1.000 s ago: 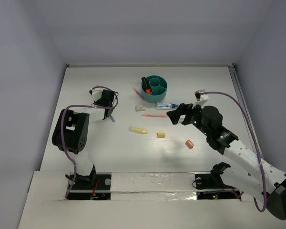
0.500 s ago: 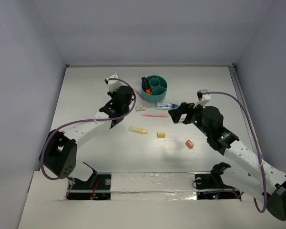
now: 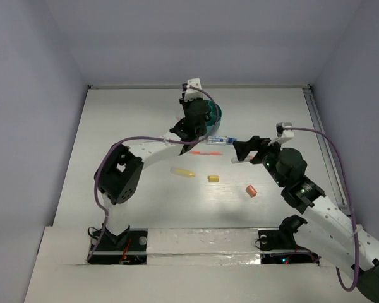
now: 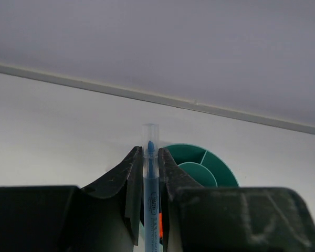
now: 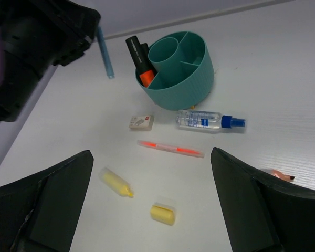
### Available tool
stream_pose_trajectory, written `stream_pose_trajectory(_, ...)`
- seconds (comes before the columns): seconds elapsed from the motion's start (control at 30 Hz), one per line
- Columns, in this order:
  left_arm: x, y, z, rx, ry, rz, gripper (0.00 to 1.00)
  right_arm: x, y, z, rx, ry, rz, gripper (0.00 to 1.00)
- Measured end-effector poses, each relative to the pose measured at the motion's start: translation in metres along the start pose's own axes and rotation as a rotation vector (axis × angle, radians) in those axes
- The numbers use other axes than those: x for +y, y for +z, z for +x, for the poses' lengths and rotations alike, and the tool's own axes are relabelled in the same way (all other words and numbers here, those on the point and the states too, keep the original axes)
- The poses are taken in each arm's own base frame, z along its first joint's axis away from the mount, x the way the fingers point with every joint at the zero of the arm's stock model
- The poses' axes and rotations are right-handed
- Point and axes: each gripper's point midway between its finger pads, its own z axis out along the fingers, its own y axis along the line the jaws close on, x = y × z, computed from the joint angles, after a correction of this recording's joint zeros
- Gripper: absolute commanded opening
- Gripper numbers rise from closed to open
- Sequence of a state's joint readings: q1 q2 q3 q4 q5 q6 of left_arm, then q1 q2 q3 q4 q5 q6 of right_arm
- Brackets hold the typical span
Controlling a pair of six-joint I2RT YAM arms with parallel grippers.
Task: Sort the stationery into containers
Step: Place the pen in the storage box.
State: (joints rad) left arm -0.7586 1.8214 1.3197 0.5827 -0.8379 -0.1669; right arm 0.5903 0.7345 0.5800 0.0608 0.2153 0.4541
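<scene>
We are squeezing a blue pen tight in our left gripper, with the jaws nearly closed on it. The pen is pointing down just beside the teal cup, not in it. A black marker with an orange cap is standing in one outer part of the cup. Our right gripper is hanging wide open with nothing in it, near the cup. On the table, a small bottle and a white eraser are lying just beside the cup. An orange pen, a yellow marker and a yellow bit are lying farther from it. An orange bit is lying apart from them.
</scene>
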Motion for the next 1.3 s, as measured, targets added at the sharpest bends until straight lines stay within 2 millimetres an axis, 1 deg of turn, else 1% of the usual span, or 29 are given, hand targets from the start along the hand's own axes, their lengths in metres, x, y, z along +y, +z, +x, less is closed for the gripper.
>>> stream_pose_trajectory(0.1,-0.017,0.009,0.018,-0.005,0.059,0.016,0.0,-0.002,-0.002,-0.002,-0.014,0.007,0.011,1.0)
stream_pose_trajectory(0.2,-0.029,0.012,0.028,-0.017,0.104,0.035,0.0,-0.003,-0.001,-0.001,-0.013,0.011,0.016,1.0)
stream_pose_trajectory(0.43,-0.054,0.017,0.019,-0.089,0.108,0.082,0.0,-0.005,0.002,0.004,0.003,0.011,0.025,1.0)
stream_pose_trajectory(0.57,-0.059,0.021,0.027,-0.106,0.112,0.094,0.0,-0.005,0.002,0.002,-0.005,0.013,0.027,1.0)
stream_pose_trajectory(0.7,-0.064,0.027,0.044,-0.106,0.139,0.103,0.0,-0.006,0.0,-0.001,-0.022,0.016,0.03,1.0)
stream_pose_trajectory(0.87,-0.065,0.031,0.064,-0.095,0.172,0.111,0.0,-0.009,-0.001,0.0,-0.026,0.016,0.037,1.0)
stream_pose_trajectory(0.97,-0.067,0.032,0.069,-0.096,0.175,0.117,0.0,-0.009,-0.001,-0.001,-0.029,0.016,0.04,1.0)
stream_pose_trajectory(1.17,-0.07,0.033,0.07,-0.098,0.161,0.125,0.0,-0.01,0.001,0.0,-0.03,0.016,0.047,1.0)
stream_pose_trajectory(1.2,-0.07,0.033,0.07,-0.099,0.155,0.126,0.01,-0.011,0.001,0.001,-0.027,0.015,0.048,1.0)
stream_pose_trajectory(1.27,-0.07,0.033,0.07,-0.099,0.144,0.125,0.07,-0.011,0.002,0.002,-0.021,0.013,0.051,1.0)
stream_pose_trajectory(1.3,-0.07,0.033,0.07,-0.1,0.139,0.125,0.12,-0.011,0.003,0.003,-0.019,0.013,0.052,1.0)
